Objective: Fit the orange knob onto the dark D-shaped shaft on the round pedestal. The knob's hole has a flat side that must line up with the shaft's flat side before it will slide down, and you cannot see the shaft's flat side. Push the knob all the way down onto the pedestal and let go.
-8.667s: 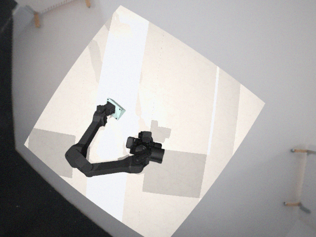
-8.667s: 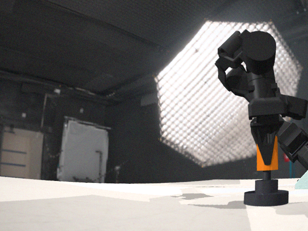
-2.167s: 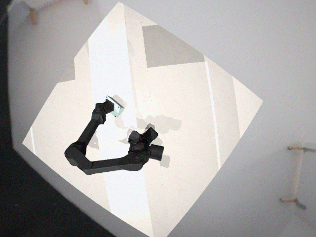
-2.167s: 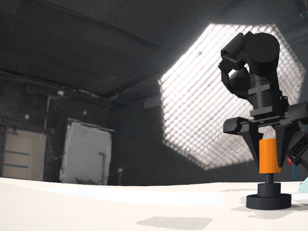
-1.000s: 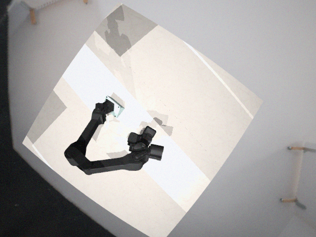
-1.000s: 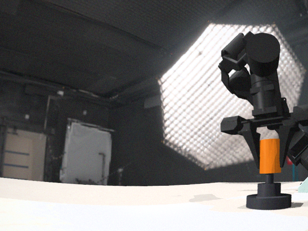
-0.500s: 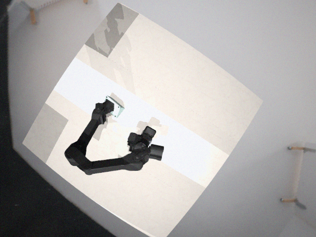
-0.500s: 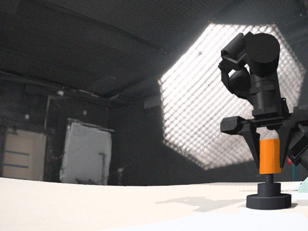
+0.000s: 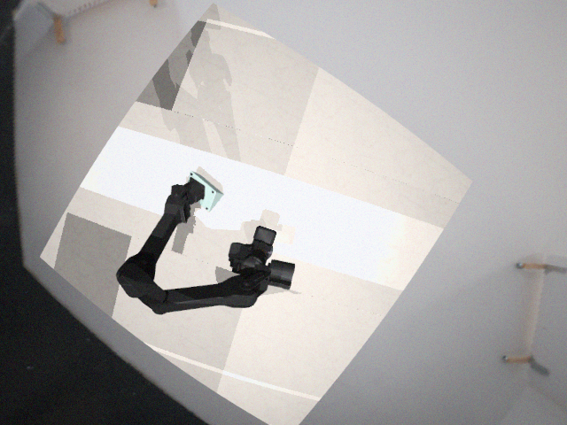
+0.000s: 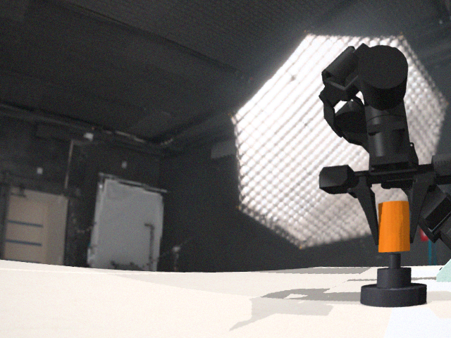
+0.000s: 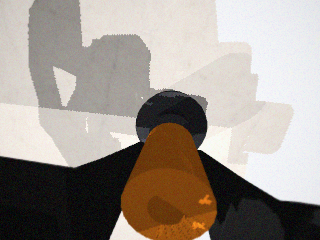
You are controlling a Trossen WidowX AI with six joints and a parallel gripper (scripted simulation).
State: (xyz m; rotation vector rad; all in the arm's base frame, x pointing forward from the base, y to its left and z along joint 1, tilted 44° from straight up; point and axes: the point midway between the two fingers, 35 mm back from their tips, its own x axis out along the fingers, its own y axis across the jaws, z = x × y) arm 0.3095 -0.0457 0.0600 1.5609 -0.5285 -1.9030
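Note:
The orange knob [image 10: 394, 226] [image 11: 169, 180] is upright between the fingers of my gripper [image 10: 394, 241], which is shut on it. In the exterior view the knob's lower end is at the top part of the dark shaft [image 10: 394, 260], and a length of shaft shows between the knob and the pedestal's upper step. The round dark pedestal [image 10: 393, 295] [image 11: 171, 106] stands on the table below. Whether the shaft's tip is inside the hole is hidden, and so are both flat sides. In the top view the arm hides the knob and pedestal.
The pale green base plate [image 9: 211, 197] of the arm [image 9: 197, 297] is on the table [image 9: 347, 150], with the arm curving from it to the pedestal. Shadows and bright bands cross the table top.

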